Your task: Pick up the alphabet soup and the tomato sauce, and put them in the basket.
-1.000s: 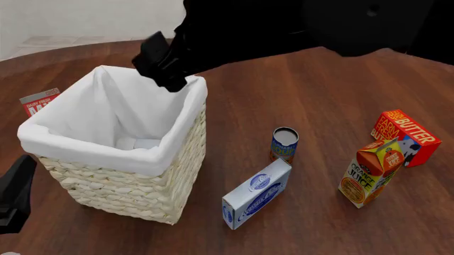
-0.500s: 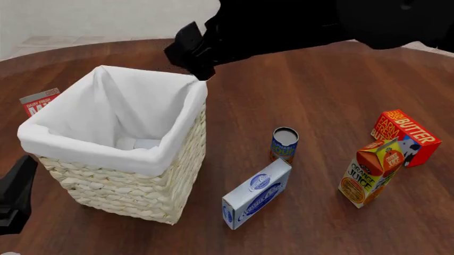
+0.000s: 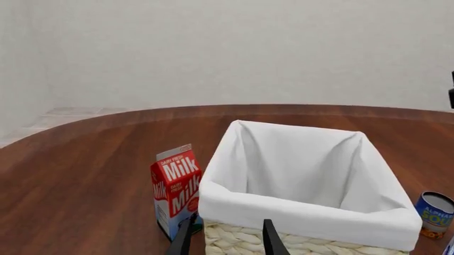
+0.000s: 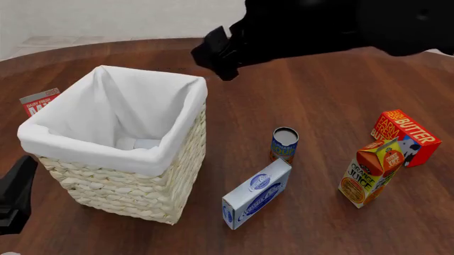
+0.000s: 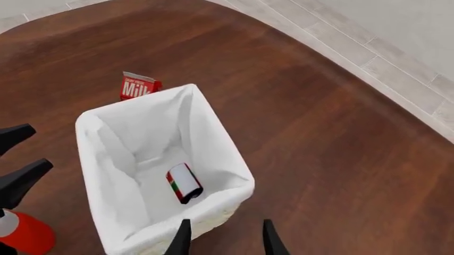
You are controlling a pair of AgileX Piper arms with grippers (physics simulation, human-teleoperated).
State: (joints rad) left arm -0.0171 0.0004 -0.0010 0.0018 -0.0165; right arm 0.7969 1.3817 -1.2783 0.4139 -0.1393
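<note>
Hovering high past the basket's [image 4: 114, 133] far corner, the right gripper [image 4: 220, 56] has its fingers apart and empty. Tomato sauce [image 5: 184, 183] lies on its side inside; alphabet soup [image 4: 284, 144] stands upright on the table [image 4: 319, 95]. Left gripper [image 3: 225, 239] sits spread too.

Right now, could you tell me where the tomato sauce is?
The tomato sauce lies on its side on the basket's floor, seen in the right wrist view.
</note>
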